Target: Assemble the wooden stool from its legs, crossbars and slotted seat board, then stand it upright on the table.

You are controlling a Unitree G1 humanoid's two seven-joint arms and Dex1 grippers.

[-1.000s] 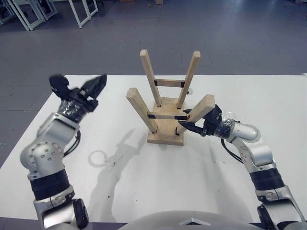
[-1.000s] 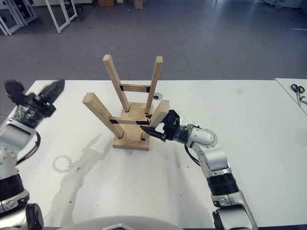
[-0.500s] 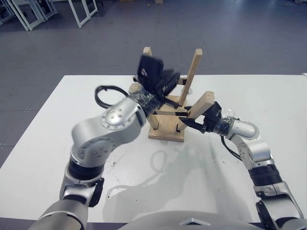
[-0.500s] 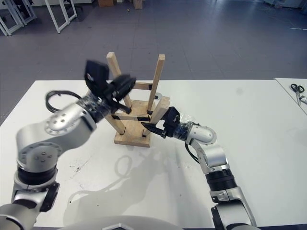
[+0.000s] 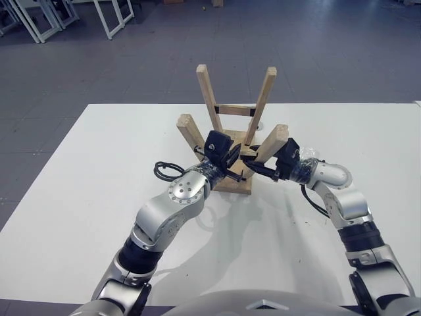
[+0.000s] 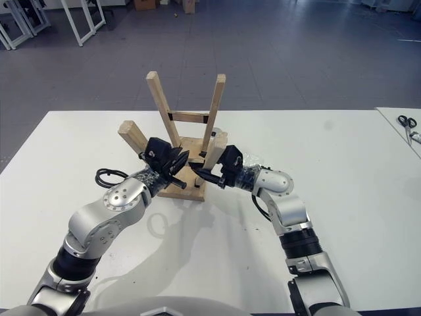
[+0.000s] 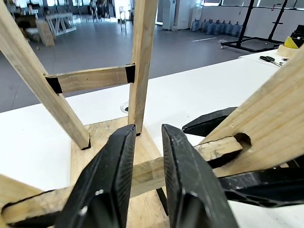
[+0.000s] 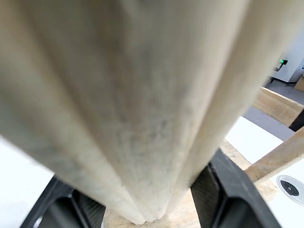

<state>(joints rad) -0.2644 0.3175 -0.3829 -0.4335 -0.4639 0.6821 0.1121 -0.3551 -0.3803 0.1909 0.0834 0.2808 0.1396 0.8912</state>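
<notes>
Table: white rectangular top, plain and matt, its far edge running against a grey floor. One round grommet is set flush into the surface toward the far side, just behind the stool. A few small dark specks mark the top nearer the front. Resting on it: one wooden stool, placed upside down near the middle of the top, its seat board flat on the table and bearing all the weight, with its legs standing up from the board and leaning outward. Second table: white, at the right, right up against the first, carrying one pair of scissors.
</notes>
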